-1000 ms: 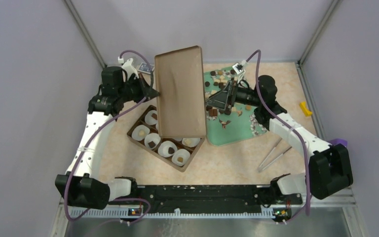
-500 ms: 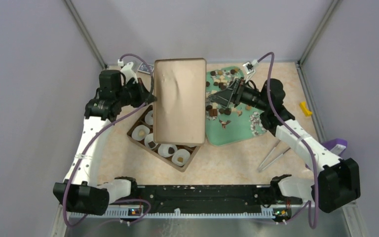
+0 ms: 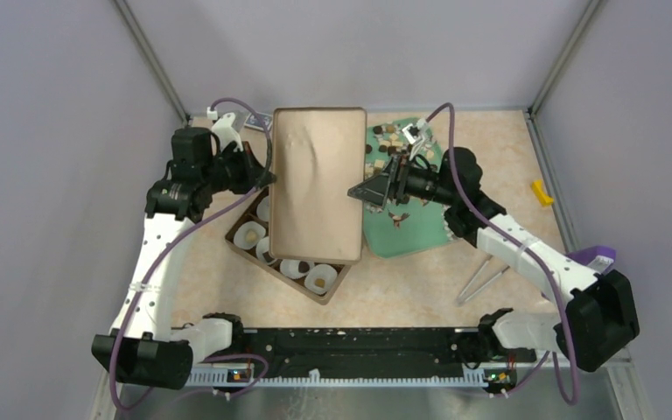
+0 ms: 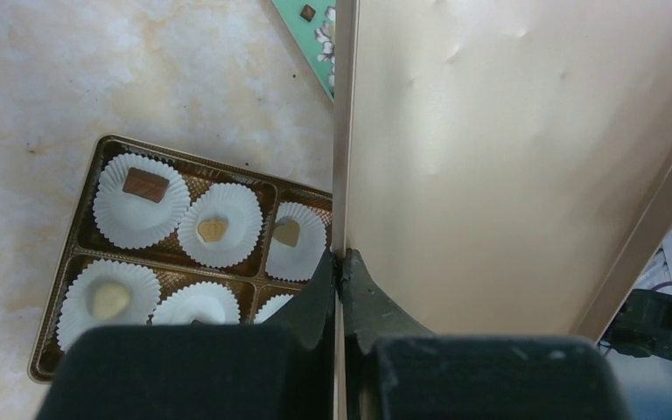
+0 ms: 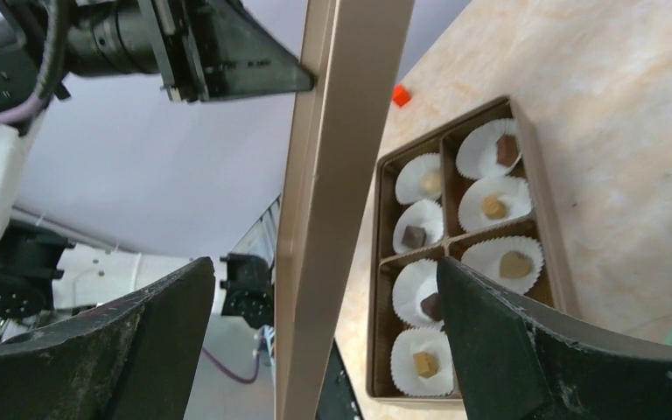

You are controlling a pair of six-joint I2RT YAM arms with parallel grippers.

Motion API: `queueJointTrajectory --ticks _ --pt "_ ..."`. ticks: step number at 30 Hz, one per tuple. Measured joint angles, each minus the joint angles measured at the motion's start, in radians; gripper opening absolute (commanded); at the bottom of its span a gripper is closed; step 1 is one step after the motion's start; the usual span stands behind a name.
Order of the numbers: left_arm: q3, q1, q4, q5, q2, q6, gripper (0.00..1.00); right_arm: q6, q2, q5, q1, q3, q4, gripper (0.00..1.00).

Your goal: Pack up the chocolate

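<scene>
A tan cardboard lid (image 3: 315,184) hangs over the brown box tray (image 3: 328,297). My left gripper (image 3: 267,179) is shut on the lid's left rim, which is pinched thin between the fingertips of the left gripper (image 4: 339,258). My right gripper (image 3: 356,192) stands open at the lid's right edge, and in the right wrist view that gripper (image 5: 325,262) has the lid's edge (image 5: 332,157) between its fingers without touching. White paper cups in the tray (image 4: 64,255) hold chocolate: a dark bar (image 4: 146,185), a tan heart (image 5: 514,264). Loose chocolate (image 3: 391,131) lies on the green mat (image 3: 407,236).
Metal tongs (image 3: 486,273) lie right of the mat. A yellow block (image 3: 540,192) sits near the right wall and a purple object (image 3: 599,255) by the right arm's elbow. A small red block (image 5: 400,94) lies beyond the tray.
The lid has swung from tilted to more level over the tray. My right gripper moved slightly left at the lid's right edge. The left grip has not changed.
</scene>
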Motion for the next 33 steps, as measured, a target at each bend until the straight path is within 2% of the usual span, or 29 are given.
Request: queueJointTrajectory --ticks 4,6,10,17,19,20,23,26,30,32,33 --pt "0.000 0.000 -0.006 0.000 -0.001 0.002 0.00 -0.036 0.031 0.002 0.061 0.006 -0.039 0.93" --pt "0.000 0.000 -0.006 0.002 -0.002 0.002 0.00 -0.045 0.039 0.003 0.073 0.008 -0.055 0.86" --pt "0.000 0.000 -0.005 0.005 -0.003 0.000 0.00 -0.035 0.052 0.003 0.080 0.008 -0.034 0.59" --pt "0.000 0.000 0.016 0.005 -0.003 -0.016 0.00 0.019 0.091 0.005 0.141 0.005 0.047 0.26" --pt "0.000 0.000 0.023 0.007 -0.003 -0.023 0.02 0.027 0.091 0.008 0.149 0.000 0.063 0.06" --pt "0.000 0.000 0.025 0.007 -0.003 -0.026 0.06 0.036 0.091 0.019 0.150 0.000 0.059 0.00" --pt "0.000 0.000 0.037 0.008 -0.003 -0.034 0.18 0.013 0.091 0.057 0.149 0.002 0.025 0.00" --pt "0.000 0.000 0.040 0.004 -0.003 -0.055 0.50 -0.026 0.089 0.097 0.150 0.019 -0.051 0.00" --pt "0.029 0.000 0.021 -0.035 -0.001 -0.085 0.81 -0.111 0.088 0.180 0.148 0.069 -0.216 0.00" --pt "0.067 0.000 -0.007 -0.084 -0.002 -0.105 0.90 -0.169 0.088 0.224 0.150 0.115 -0.313 0.00" --pt "0.090 0.000 -0.020 -0.109 -0.002 -0.113 0.92 -0.204 0.088 0.251 0.150 0.142 -0.358 0.00"
